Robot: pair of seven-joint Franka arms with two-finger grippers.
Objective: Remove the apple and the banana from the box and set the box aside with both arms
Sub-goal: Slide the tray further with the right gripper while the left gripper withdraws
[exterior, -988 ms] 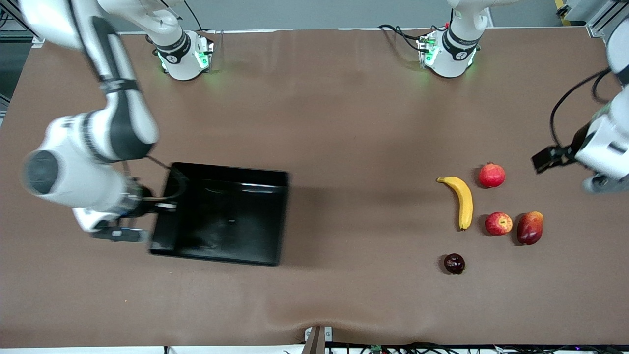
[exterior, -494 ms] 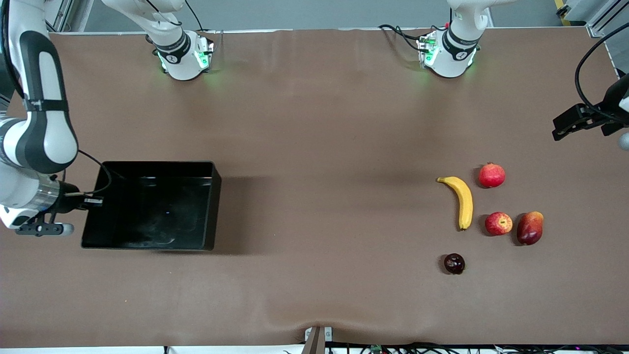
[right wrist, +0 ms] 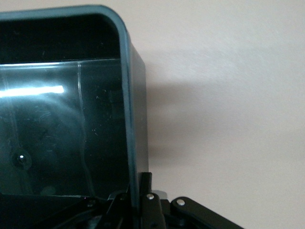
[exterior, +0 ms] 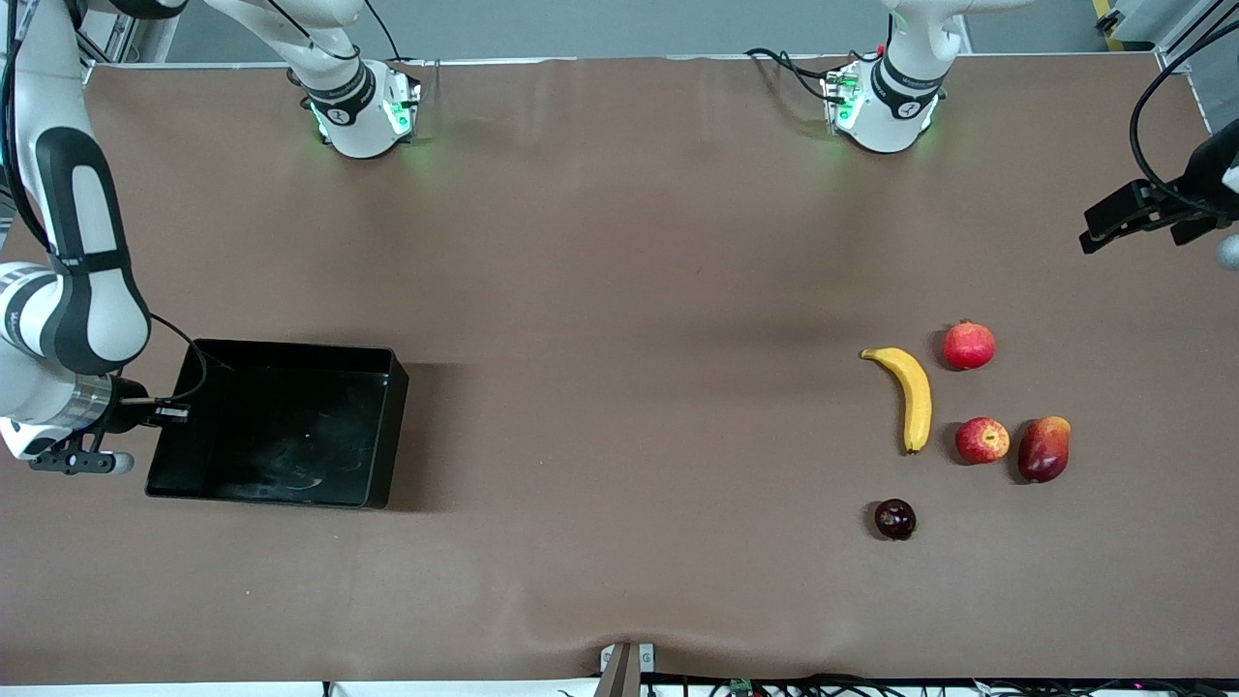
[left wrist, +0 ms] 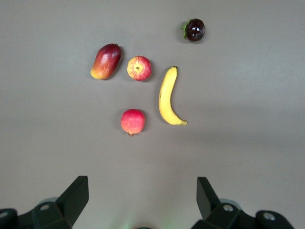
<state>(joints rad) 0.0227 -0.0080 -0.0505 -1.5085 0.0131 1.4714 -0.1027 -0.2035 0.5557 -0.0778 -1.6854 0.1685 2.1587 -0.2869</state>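
The black bin is at the right arm's end of the table. My right gripper is shut on the wall of the bin farthest from the fruits; the right wrist view shows its fingers pinching the rim. The yellow banana and the small red apple lie on the table toward the left arm's end. My left gripper is open and empty, high above the table near the fruits. The banana and apple show below it.
A red pomegranate lies farther from the front camera than the apple. A red-yellow mango lies beside the apple. A dark round fruit lies nearest the front camera. The left arm's hand is at the front view's edge.
My right gripper has moved the bin toward the right arm's end of the table. The left arm's hand has moved away from the fruits toward the table's end. The fruits have not moved.
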